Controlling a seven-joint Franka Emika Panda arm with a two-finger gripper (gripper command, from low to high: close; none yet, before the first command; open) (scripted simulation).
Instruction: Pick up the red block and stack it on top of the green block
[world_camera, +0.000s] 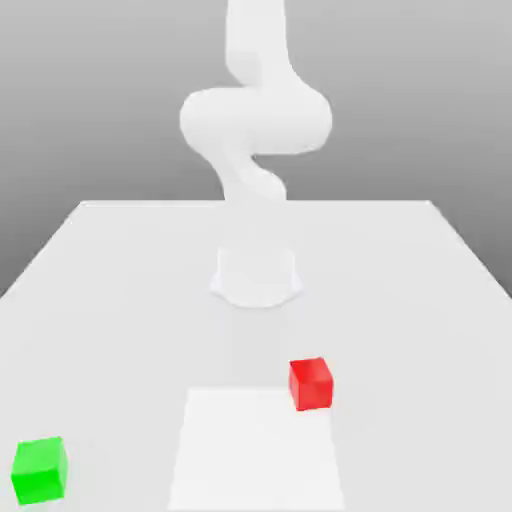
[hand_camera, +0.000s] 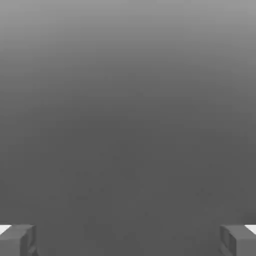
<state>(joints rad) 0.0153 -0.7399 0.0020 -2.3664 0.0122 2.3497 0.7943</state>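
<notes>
Starting at the exterior view's left, you have the green block (world_camera: 40, 469) sitting flat on the white table (world_camera: 110, 290), close to the near corner and well apart from everything else. Moving toward the middle, a slightly brighter square patch (world_camera: 255, 450) marks the tabletop at the near edge, and behind it the robot's round base (world_camera: 256, 275) stands on the table with the white arm (world_camera: 255, 115) rising and curving upward out of the picture. Further to the exterior view's right you find the red block (world_camera: 311, 383), resting on the table just at the far right corner of that brighter patch, alone and untouched, between the base and the near edge. In the hand view your gripper (hand_camera: 128, 240) is released: its two grey fingertips (hand_camera: 17, 240) stand far apart with nothing between them.
</notes>
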